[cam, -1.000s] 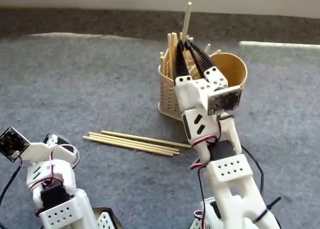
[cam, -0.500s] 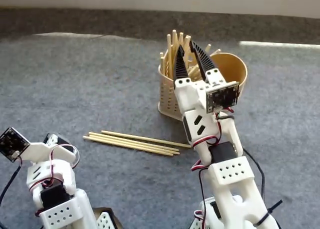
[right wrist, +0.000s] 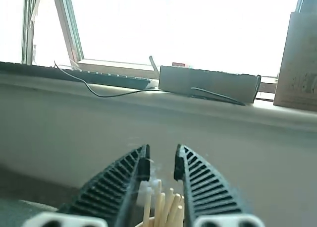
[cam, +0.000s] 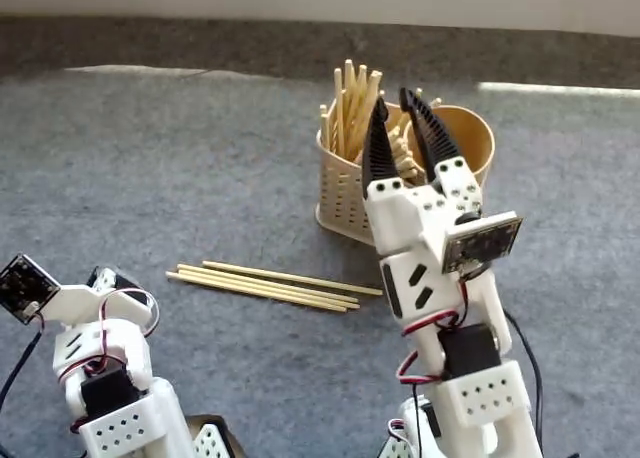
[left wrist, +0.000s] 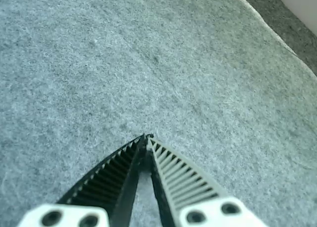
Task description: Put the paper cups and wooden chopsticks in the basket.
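Note:
A cream lattice basket (cam: 338,196) stands on the grey carpet with several wooden chopsticks (cam: 352,98) upright in it. A tan paper cup (cam: 472,138) sits at its right side, apparently inside it. Several more chopsticks (cam: 270,283) lie flat on the carpet in front of the basket. My right gripper (cam: 394,100) hangs open just above the basket with nothing between its fingers. In the right wrist view that gripper (right wrist: 162,148) points at a wall and window, with chopstick tips (right wrist: 163,204) below it. My left gripper (left wrist: 147,137) is shut and empty over bare carpet.
The left arm (cam: 90,348) is folded at the near left corner of the carpet. A pale wall runs behind the carpet's far edge. In the right wrist view a windowsill (right wrist: 208,83) holds a box and cables.
A chopstick that stood tall between the right gripper's fingers has dropped into the basket. The right gripper opened and drew back toward the near side. The left arm has kept still.

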`<state>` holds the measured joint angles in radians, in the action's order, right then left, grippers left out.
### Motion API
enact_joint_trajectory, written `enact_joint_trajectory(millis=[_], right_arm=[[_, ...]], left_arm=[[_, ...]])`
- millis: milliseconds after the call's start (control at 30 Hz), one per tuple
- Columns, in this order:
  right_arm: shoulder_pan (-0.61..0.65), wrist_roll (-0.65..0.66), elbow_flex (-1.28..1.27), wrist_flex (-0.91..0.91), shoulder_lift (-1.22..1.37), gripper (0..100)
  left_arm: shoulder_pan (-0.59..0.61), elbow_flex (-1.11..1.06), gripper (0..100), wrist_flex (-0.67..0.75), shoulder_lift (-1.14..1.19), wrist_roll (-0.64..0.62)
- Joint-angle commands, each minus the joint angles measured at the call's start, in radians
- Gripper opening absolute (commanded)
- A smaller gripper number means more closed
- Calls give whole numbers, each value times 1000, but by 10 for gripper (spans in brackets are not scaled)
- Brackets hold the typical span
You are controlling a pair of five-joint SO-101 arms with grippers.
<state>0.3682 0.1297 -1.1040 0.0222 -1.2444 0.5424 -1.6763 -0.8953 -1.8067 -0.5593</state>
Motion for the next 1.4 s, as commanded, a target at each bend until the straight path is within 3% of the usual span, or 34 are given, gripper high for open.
enact_joint_trajectory(millis=[0, 467, 1067, 1200, 1367], right_arm=[[70, -11, 38, -139, -104, 97], [302, -6, 186, -542, -191, 97], [407, 0, 193, -555, 361, 97], [452, 92, 193, -555, 453, 97], [496, 103, 194, -552, 579, 97]], left_arm=[[4, -19, 27, -2, -16, 8], [2, -19, 27, 0, -16, 8], [5, -19, 27, 3, -16, 8], [7, -19, 27, 3, -16, 8], [7, -19, 27, 3, -16, 8]])
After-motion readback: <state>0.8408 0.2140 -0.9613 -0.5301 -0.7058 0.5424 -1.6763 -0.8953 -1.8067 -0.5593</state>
